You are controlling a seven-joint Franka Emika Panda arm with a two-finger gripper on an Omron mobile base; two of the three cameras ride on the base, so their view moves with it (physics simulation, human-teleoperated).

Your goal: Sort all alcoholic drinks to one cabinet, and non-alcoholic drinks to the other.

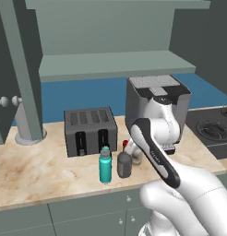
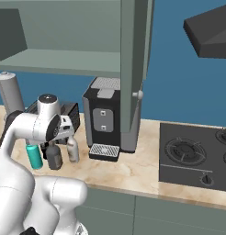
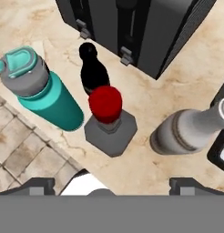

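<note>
Four drinks stand close together on the counter in front of the toaster. The teal flask [image 3: 43, 93] [image 1: 105, 166] [image 2: 34, 156] with a grey cap is on the left. A small black bottle [image 3: 93, 72] stands behind the dark grey bottle with a red cap [image 3: 107, 119] [image 1: 124, 165] [image 2: 54, 157]. The pale cream bottle [image 3: 186, 132] [image 2: 72, 149] is on the right. My gripper [image 3: 112, 184] [image 2: 66, 134] hangs open just above them, pointing down, with the red cap out ahead of its fingertips [image 3: 38, 184] and nothing held.
Behind the bottles is a black toaster [image 1: 90, 130] [image 3: 141, 27], and right of it a coffee machine [image 1: 154, 106] [image 2: 103, 119]. A stove [image 2: 197, 156] lies further right. Overhead, a cabinet shelf [image 1: 115, 62] shows between open doors [image 2: 133, 69] [image 1: 18, 69]. A grey canister [image 2: 9, 94] stands far left.
</note>
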